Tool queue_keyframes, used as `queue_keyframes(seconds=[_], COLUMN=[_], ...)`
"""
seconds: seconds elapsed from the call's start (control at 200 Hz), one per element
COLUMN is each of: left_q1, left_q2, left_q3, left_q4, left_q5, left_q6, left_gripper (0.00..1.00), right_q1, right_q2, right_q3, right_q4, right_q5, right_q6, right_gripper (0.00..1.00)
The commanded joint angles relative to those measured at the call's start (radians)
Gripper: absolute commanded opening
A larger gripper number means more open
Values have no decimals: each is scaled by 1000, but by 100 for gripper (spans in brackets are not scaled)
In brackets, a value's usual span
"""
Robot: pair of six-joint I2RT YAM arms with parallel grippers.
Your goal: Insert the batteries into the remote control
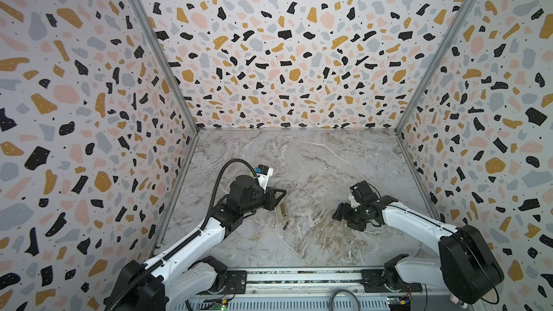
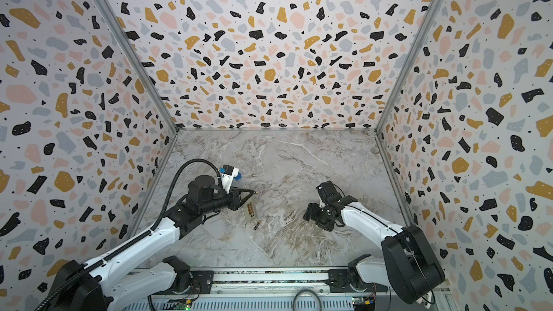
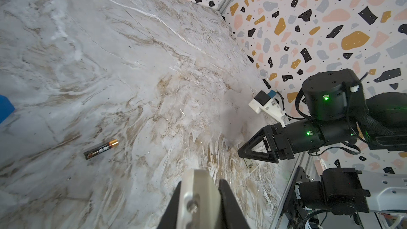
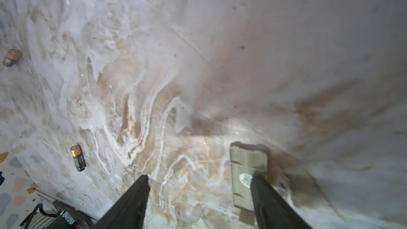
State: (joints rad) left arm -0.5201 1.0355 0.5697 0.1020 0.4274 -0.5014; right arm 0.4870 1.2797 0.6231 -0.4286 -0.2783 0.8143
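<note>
One loose battery (image 1: 285,225) lies at 5 o'clock of the remote (image 1: 280,213), whose 12 o'clock end the left pincer (image 1: 283,192) appears to clamp. We'd bring the right pincer (image 4: 200,175), jaws apart, toward 9 o'clock and straddle that battery across its width. Another battery (image 4: 12,57) sits in the bay; a flat grey piece (image 4: 244,161) sits half under one finger.

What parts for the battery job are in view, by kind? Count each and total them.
Batteries: 3
Remote control: 1
Grey flat panel, likely the battery cover: 1
Total: 5
</note>
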Motion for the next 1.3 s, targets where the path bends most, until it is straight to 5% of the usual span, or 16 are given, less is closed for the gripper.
queue_keyframes(seconds=[0.0,0.28,0.43,0.631,1.011,1.296], left_q1=[10,114,190,306,466,483], left_q2=[5,10,10,28,-34,-35], left_q3=[16,19,13,-13,-86,-91], left_q4=[74,63,47,32,-18,18], left_q5=[29,101,121,119,44,98], left_q6=[-43,-58,-53,-42,-41,-54], left_gripper=[0,0,0,0,0,0], right_q1=[69,277,502,670,677,667], right_q2=[-30,-193,-109,100,362,473], right_q3=[83,139,198,299,430,474], right_q4=[-27,-68,-35,25,172,205], right_q5=[101,317,474,542,443,429], right_q6=[-109,-79,-20,2,-48,-49], right_gripper=[75,75,74,73,72,68])
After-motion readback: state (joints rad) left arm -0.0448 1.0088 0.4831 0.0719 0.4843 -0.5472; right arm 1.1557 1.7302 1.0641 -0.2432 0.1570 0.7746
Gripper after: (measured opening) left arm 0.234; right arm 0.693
